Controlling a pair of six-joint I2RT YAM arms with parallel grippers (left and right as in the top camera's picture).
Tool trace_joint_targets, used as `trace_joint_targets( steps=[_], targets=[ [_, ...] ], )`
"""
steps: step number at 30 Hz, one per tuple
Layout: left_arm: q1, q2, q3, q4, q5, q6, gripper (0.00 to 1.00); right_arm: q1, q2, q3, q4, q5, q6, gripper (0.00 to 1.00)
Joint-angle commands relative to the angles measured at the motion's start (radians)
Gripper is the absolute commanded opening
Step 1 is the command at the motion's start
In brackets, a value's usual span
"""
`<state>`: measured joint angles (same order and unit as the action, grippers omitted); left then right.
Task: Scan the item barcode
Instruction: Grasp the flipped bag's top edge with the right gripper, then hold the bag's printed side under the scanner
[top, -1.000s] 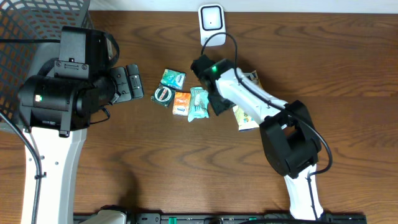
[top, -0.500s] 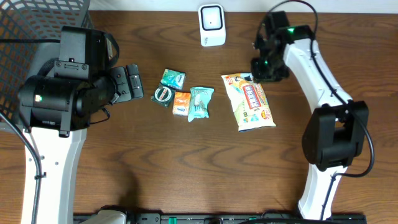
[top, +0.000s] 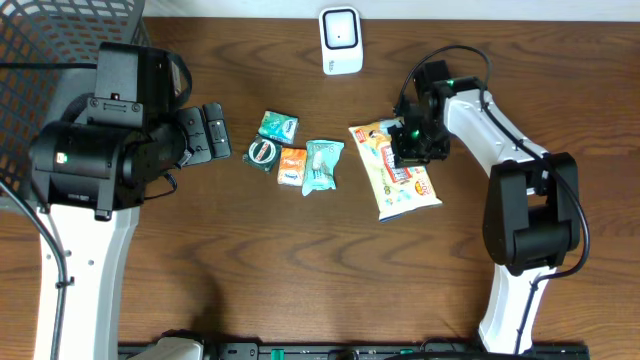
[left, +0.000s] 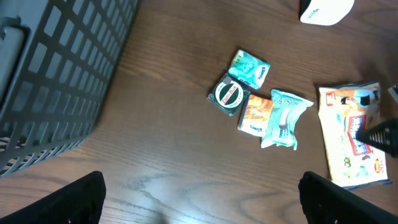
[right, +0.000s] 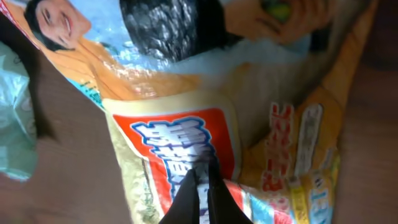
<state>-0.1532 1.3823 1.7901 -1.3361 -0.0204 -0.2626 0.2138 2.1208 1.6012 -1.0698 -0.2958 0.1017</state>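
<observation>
**Right gripper closed atop the snack bag**

The right gripper (right: 202, 180) has its fingertips pressed together against the red label of the snack bag (top: 405, 190). Whether they pinch any film cannot be told. The bag lies flat on the table (top: 300, 270). It is yellow-orange with a red banner of white characters, a smiling face and crinkled clear film. To its left, apart from it, sits a cluster of small packets (top: 295, 150). Beyond them the left gripper (top: 205, 133) hangs wide open and empty. The white scanner (top: 340, 40) stands at the table's far edge.
</observation>
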Motion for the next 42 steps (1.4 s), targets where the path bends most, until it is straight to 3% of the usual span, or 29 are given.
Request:
trace_joint_targets(
  steps=[1,3,4,6,7,10,12,22,28,29,32,35,42],
  targets=[
    [0.003,-0.002,-0.006,-0.003,0.006,-0.005,0.98,0.006,-0.009,0.115,-0.07,0.015,0.032,0.01],
    [0.003,-0.002,-0.006,-0.003,0.006,-0.005,0.98,0.001,-0.018,0.187,-0.115,0.063,0.032,0.02],
    [0.003,-0.002,-0.006,-0.003,0.006,-0.005,0.98,-0.003,-0.022,0.225,-0.13,0.098,0.032,0.1],
    [0.003,-0.002,-0.006,-0.003,0.006,-0.005,0.98,-0.006,-0.027,0.273,-0.135,0.17,0.032,0.45],
    [0.003,-0.002,-0.006,-0.003,0.006,-0.005,0.98,-0.009,-0.028,0.285,-0.13,0.214,0.031,0.56],
    [0.003,-0.002,-0.006,-0.003,0.006,-0.005,0.98,-0.021,-0.021,0.274,-0.105,0.282,0.001,0.68],
    [0.003,-0.002,-0.006,-0.003,0.006,-0.005,0.98,-0.032,-0.008,0.24,-0.08,0.216,-0.049,0.78],
    [0.003,-0.002,-0.006,-0.003,0.006,-0.005,0.98,-0.039,0.041,0.009,0.064,0.0,-0.198,0.85],
    [0.003,-0.002,-0.006,-0.003,0.006,-0.005,0.98,-0.036,0.041,-0.105,0.132,-0.057,-0.196,0.73],
    [0.003,-0.002,-0.006,-0.003,0.006,-0.005,0.98,-0.036,0.041,-0.12,0.144,-0.064,-0.196,0.65],
    [0.003,-0.002,-0.006,-0.003,0.006,-0.005,0.98,-0.036,0.041,-0.144,0.16,-0.102,-0.187,0.28],
    [0.003,-0.002,-0.006,-0.003,0.006,-0.005,0.98,-0.036,0.037,-0.127,0.154,-0.15,-0.145,0.04],
    [0.003,-0.002,-0.006,-0.003,0.006,-0.005,0.98,-0.033,0.037,0.088,0.135,-0.186,0.014,0.01]
  ],
)
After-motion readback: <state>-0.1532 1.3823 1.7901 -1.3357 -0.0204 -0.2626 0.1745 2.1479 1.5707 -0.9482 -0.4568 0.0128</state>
